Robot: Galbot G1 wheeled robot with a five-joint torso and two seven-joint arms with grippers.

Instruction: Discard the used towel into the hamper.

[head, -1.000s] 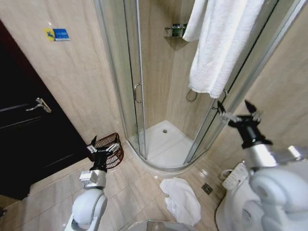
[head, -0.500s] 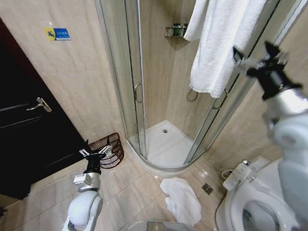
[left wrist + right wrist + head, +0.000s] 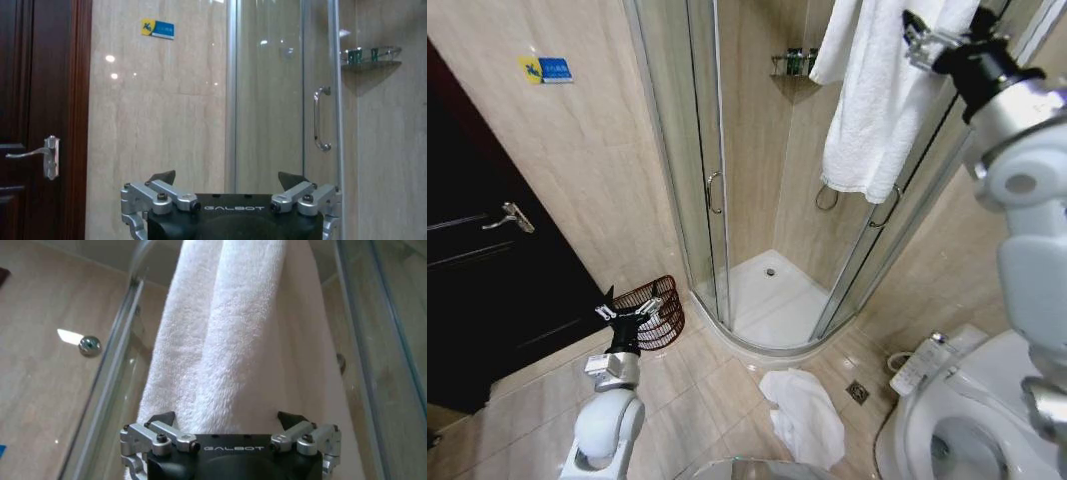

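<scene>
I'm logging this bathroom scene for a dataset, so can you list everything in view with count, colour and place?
hanging towel: 1, white, draped over the shower door.
floor towel: 1, white, crumpled on the tiles before the shower.
hamper: 1, dark red-brown, on the floor beside the shower.
shower enclosure: 1, glass, in the corner.
door: 1, dark, left wall.
toilet: 1, white, lower right.
left gripper: open, low near the hamper.
right gripper: open, raised at the hanging towel.
</scene>
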